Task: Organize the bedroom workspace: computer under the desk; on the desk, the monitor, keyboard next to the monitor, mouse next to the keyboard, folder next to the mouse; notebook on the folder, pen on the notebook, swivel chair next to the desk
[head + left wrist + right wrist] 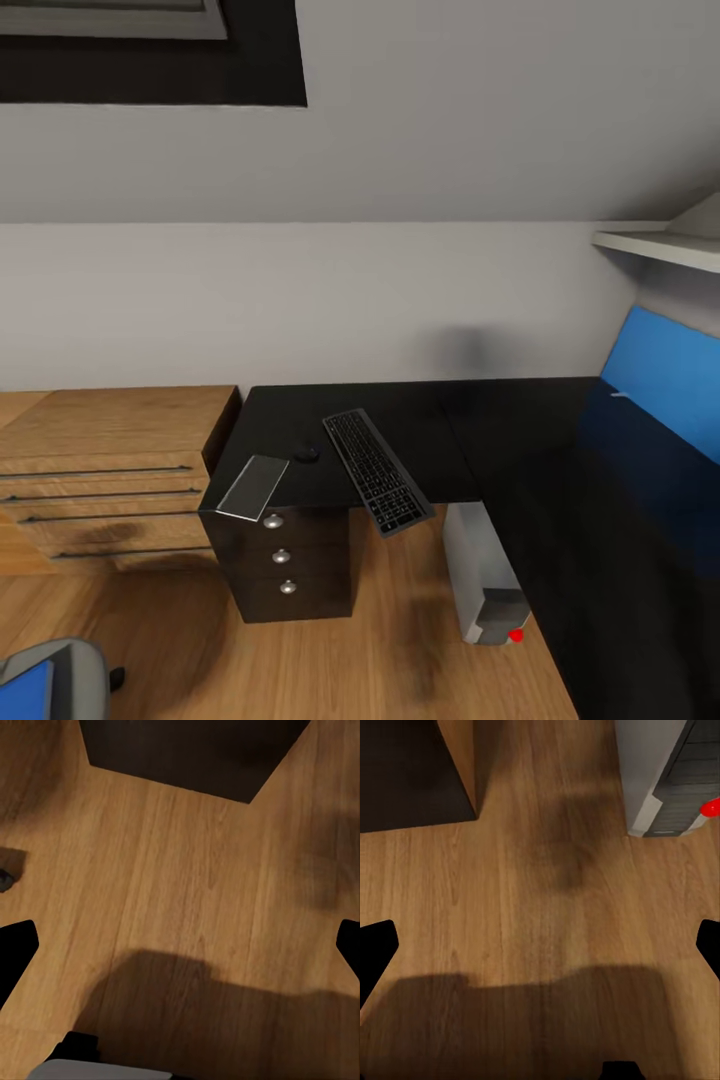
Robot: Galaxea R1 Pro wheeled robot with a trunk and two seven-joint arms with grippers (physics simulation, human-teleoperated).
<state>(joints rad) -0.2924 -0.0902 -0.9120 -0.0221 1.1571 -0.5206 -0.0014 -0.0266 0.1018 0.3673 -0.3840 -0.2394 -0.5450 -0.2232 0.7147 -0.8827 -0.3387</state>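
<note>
Our left gripper [180, 937] hangs over bare wood floor [187, 870], its two dark fingertips at the far side edges of the left wrist view, so we read it as spread wide and holding nothing; the right gripper [540, 937] is likewise wide and empty, with the grey computer [660, 772] and its red light in the upper right of the right wrist view. Moving outward to the head view, the computer [480, 575] stands on the floor under the counter [520, 440], lower centre-right. The keyboard [378, 470] lies slantwise on the black top, its near end sticking out past the front edge. The mouse [305, 454] sits just left of it. A flat grey-looking slab [254, 487] lies tilted at the counter's front left corner above the drawers [285, 560]; we cannot tell what it is. The chair [55, 680] shows in the lower left corner with the blue folder [25, 690] on its seat. A wooden chest [105, 470] stands left of the counter. We judge that we are between steps, facing the workspace with nothing in hand. The next move likely calls for turning toward the chair, lowering a gripper to the folder, and taking care with the overhanging keyboard, which may tip.
</note>
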